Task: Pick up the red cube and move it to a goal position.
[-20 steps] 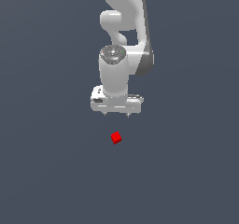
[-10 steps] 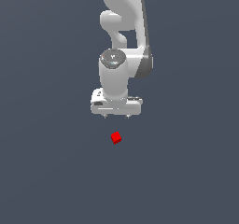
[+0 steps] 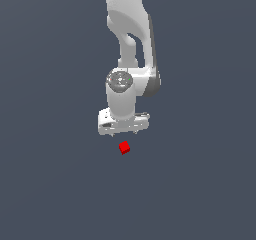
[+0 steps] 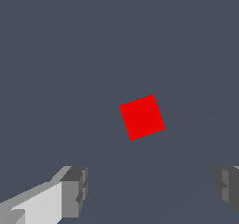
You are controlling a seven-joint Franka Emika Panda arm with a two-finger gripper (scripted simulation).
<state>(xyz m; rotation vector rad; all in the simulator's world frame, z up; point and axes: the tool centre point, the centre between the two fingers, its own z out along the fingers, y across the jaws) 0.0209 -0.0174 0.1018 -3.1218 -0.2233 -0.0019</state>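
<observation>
The red cube [image 3: 124,147] is tiny and lies on the dark grey floor, just below the white gripper [image 3: 123,132] in the exterior view. In the wrist view the red cube [image 4: 142,117] sits turned a little askew, ahead of the gap between the two grey fingertips [image 4: 74,190]. The gripper [image 4: 151,190] is open and holds nothing. Its fingers stand wide apart, clear of the cube and above it.
The white arm [image 3: 131,39] rises from the hand to the top edge of the exterior view. Around the cube there is only the plain dark grey floor [image 3: 200,184].
The hand has come down toward the red cube, narrowing the gap above it. The cube has not moved, and the fingers stay open.
</observation>
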